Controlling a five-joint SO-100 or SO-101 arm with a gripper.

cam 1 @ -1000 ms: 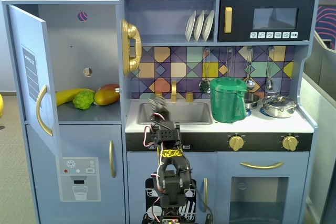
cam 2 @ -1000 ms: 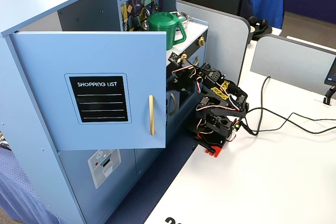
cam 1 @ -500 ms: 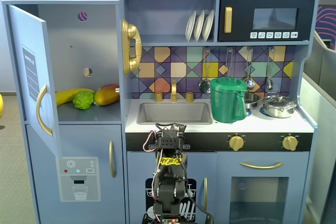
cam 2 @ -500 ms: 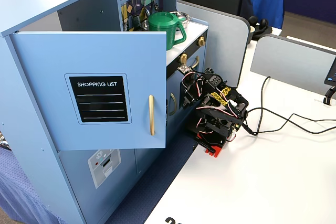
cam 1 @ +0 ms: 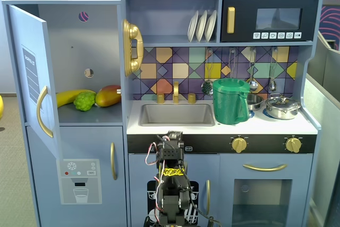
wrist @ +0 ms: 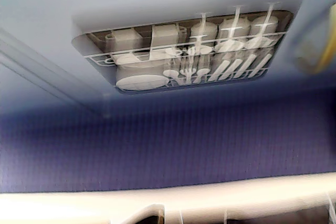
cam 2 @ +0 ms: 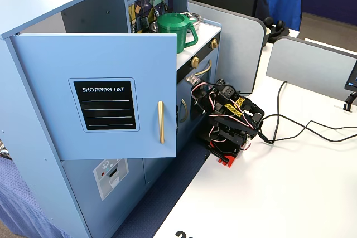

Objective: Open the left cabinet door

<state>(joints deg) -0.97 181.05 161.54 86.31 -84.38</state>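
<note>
- Left door [cam 1: 33, 78] stands swung wide open, up and well to the left of the folded arm [cam 1: 171, 184] in a fixed view; hinge side at the cabinet's outer left edge.
- In another fixed view the door [cam 2: 100, 96] faces the camera: black "SHOPPING LIST" panel [cam 2: 107, 105], upright gold handle [cam 2: 161, 122] near its free edge.
- Cupboard behind it is exposed; banana [cam 1: 71, 97], green fruit [cam 1: 84, 101] and mango [cam 1: 108, 95] lie on its shelf.
- Arm is folded low on the white worktop [cam 2: 290, 193], well apart from the door, in front of the small door with the glassware print [wrist: 184, 51].
- Hand: not visible in the wrist view, hidden in the arm's bulk in both fixed views; cannot tell if open or closed.
- Green jug [cam 1: 230, 101] stands beside the sink [cam 1: 177, 114], above the arm.
</note>
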